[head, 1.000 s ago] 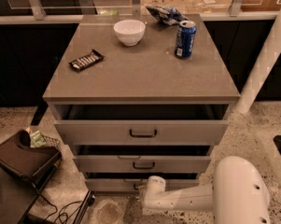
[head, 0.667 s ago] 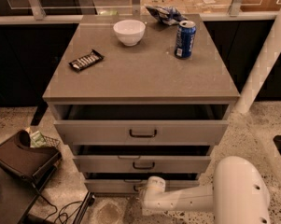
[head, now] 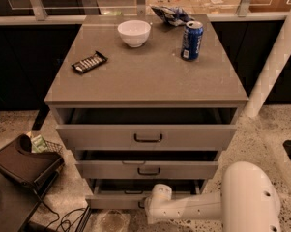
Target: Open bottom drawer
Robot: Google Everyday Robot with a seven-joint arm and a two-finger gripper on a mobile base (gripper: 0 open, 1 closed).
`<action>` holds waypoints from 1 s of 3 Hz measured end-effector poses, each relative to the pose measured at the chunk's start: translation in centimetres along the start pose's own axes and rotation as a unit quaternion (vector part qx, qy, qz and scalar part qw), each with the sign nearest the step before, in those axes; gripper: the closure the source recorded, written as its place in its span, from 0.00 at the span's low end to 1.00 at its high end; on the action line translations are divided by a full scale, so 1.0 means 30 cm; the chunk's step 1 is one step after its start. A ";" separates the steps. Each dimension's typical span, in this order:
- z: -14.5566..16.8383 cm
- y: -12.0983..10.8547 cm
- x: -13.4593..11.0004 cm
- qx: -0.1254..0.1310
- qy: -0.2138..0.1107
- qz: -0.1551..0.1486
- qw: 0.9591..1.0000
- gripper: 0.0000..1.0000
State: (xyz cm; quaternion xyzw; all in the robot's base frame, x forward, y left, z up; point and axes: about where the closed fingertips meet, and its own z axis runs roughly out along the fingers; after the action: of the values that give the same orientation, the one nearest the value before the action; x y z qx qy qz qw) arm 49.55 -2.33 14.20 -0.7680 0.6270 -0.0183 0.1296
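The bottom drawer [head: 116, 201] is the lowest of three grey drawers in the cabinet. It stands pulled out a little, with a dark gap above its front. My white arm reaches in from the lower right, and my gripper [head: 146, 203] is at the middle of the drawer front, where its handle sits. The wrist covers the fingers and the handle. The middle drawer [head: 147, 170] and top drawer [head: 147, 137] above it also stand slightly out, each with a dark bar handle.
On the cabinet top [head: 145, 76] are a white bowl [head: 134, 33], a blue can [head: 191, 40], a dark snack bar [head: 89, 62] and a crumpled bag [head: 171, 15]. A dark case [head: 24, 163] lies on a black surface at left, with cables on the floor beside it. A white post [head: 273, 66] stands at right.
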 end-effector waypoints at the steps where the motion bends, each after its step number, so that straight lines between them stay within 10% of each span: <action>1: -0.025 0.045 -0.005 0.016 -0.003 0.013 1.000 1.00; 3: -0.043 0.073 -0.011 0.026 -0.001 0.019 0.999 1.00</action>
State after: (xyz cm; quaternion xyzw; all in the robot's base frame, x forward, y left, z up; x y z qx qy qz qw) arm 47.14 -2.61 15.00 -0.7521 0.6409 -0.0313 0.1507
